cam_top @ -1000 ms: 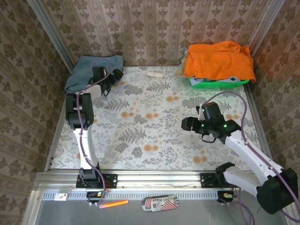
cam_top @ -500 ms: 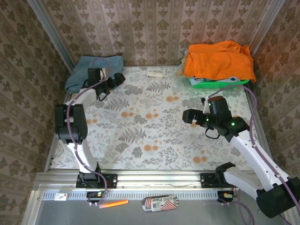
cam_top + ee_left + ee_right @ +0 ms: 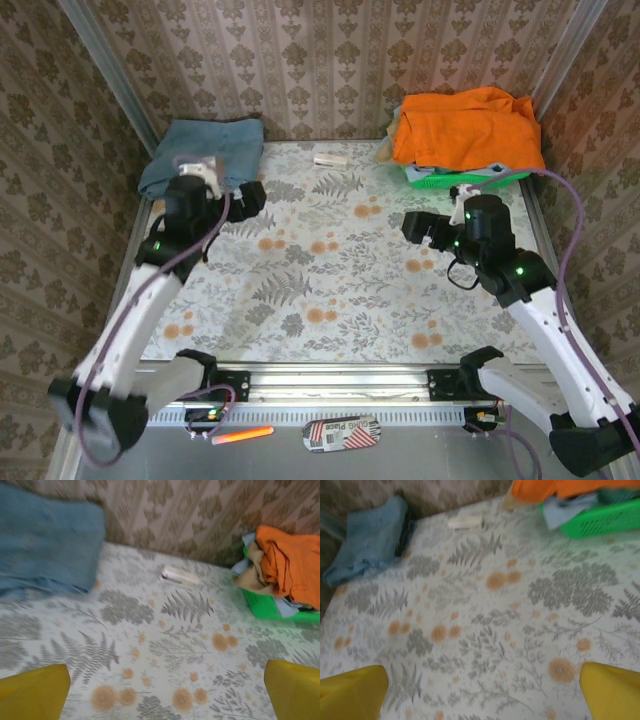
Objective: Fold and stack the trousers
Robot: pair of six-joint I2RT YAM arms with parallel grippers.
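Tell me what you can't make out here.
Top view: orange garment hides most of what's in the green basket.
Left wrist view: white object by the wall, too small and blurred to identify.
Left wrist view: fingers cut off by the bottom edge.
Right wrist view: blue trousers blurred, folds unclear.

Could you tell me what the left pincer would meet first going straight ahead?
Probably the bare floral table, short of the white object; the open left pincer seems angled down, though depth is unclear.
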